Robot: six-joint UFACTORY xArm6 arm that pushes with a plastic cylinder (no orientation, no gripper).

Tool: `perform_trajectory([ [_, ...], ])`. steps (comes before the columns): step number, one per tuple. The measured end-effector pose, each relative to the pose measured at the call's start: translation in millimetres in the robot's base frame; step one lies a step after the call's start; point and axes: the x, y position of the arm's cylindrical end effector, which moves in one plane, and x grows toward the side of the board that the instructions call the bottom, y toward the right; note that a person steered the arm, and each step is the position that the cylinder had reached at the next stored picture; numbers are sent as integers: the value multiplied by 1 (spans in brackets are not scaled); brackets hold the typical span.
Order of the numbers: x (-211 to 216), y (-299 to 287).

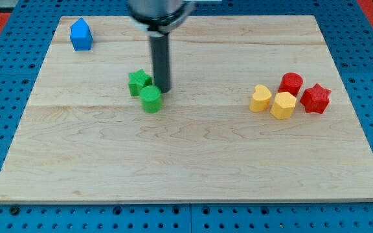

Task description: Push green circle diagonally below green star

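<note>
The green circle (151, 99) sits on the wooden board left of centre. The green star (138, 83) lies just above and to the left of it, touching it or nearly so. My dark rod comes down from the view's top, and my tip (164, 90) stands just to the right of the green star and just above and to the right of the green circle, close to both.
A blue house-shaped block (81, 35) stands near the board's top left corner. At the right is a cluster: a yellow heart (260, 99), a yellow hexagon (283, 105), a red cylinder (291, 83) and a red star (315, 98). Blue pegboard (5, 58) surrounds the board.
</note>
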Motion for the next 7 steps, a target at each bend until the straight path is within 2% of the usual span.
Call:
perform_trajectory([
  [1,34,-39],
  [2,22,-42],
  [3,54,-48],
  [4,47,-98],
  [6,109,-13],
  [7,96,12],
])
